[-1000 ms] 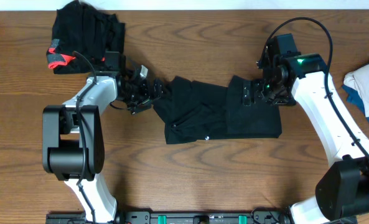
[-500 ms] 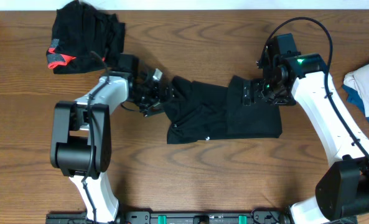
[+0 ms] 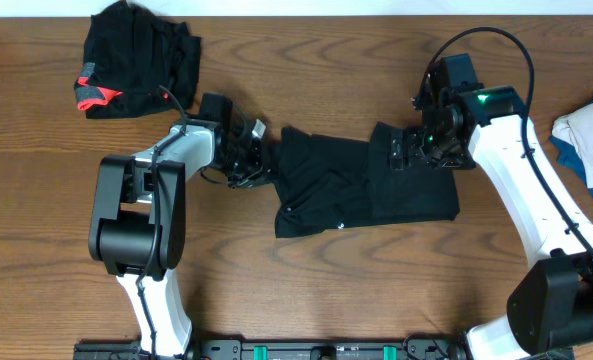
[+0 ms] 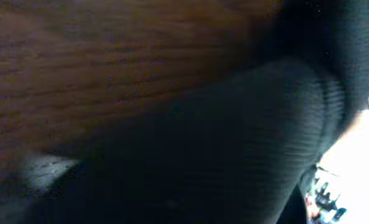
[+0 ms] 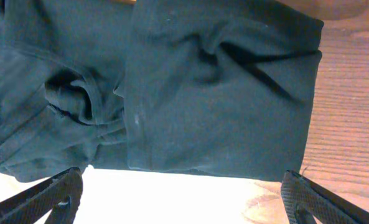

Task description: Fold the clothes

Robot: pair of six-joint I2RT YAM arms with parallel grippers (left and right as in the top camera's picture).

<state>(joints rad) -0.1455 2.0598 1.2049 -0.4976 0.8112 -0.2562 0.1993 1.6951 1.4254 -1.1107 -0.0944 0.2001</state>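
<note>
Brown wooden desk [image 3: 306, 290], long black fabric garment [image 3: 366, 185] lying mid-frame; left gripper [image 3: 259, 160] jaws pinch its left edge, right gripper [image 3: 398, 152] jaws spread wide over it.

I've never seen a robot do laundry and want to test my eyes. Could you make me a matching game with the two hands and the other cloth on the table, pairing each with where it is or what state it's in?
Things:
1. left hand
2. right hand
3. black pile with red trim
4. white and blue cloth

Descriptions:
A. at the right edge of the table
B. open, over the right part of the long black garment
C. at the table's far left corner
D. closed on that garment's left end

Pairs: 1-D, 2-B, 3-C, 4-A
</note>
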